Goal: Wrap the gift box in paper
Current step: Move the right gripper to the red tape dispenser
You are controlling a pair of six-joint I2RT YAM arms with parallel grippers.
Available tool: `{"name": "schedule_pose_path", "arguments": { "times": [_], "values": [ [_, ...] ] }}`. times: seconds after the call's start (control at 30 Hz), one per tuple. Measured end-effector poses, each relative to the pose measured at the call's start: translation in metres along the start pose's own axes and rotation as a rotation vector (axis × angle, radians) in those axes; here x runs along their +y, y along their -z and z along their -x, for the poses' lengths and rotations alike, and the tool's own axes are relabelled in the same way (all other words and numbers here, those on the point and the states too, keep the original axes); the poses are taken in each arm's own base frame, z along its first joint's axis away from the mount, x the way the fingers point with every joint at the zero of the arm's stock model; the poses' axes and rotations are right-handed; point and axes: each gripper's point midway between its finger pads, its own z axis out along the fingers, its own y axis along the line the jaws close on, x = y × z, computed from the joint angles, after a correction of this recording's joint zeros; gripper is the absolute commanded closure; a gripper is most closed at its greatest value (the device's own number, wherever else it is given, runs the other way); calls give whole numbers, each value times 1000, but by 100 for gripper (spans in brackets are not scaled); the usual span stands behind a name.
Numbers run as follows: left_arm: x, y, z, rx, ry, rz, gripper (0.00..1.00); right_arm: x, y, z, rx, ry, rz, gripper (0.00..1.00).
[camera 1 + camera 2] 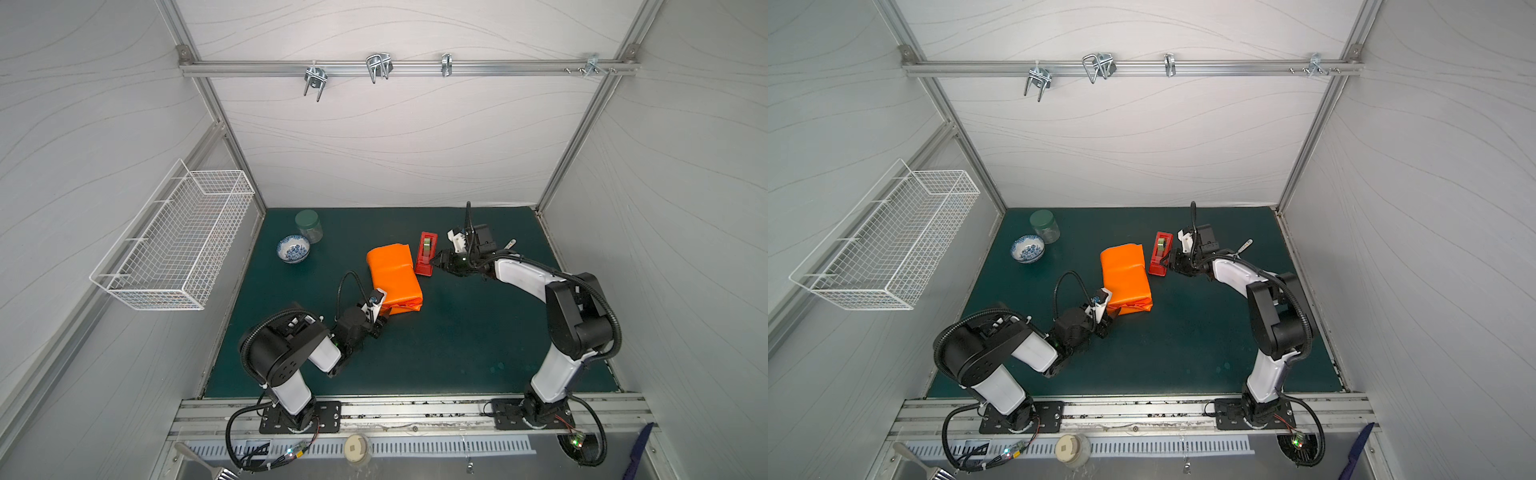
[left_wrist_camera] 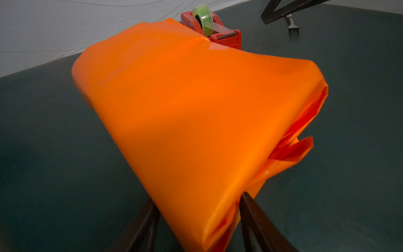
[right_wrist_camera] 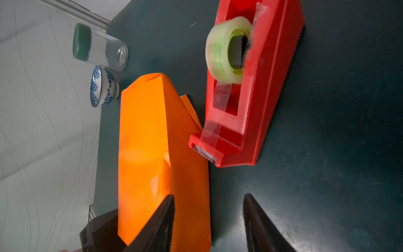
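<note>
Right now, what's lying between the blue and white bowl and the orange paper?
Nothing: only bare green mat separates the bowl from the paper, as both top views show.

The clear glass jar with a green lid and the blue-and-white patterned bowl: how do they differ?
The clear glass jar is transparent and closed by its green lid; the blue-and-white patterned bowl is opaque and open. The jar is taller than the bowl. Both stand upright on the dark green mat.
</note>
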Motion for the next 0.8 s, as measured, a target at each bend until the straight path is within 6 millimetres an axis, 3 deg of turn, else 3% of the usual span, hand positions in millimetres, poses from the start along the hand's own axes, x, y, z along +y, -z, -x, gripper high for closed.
{"name": "schedule_pose_path", "arguments": {
  "times": [0.8],
  "values": [
    [3,-5,-1,21,12,18,40,-7,-13,-1,31,-16,-6,52]
  ]
}}
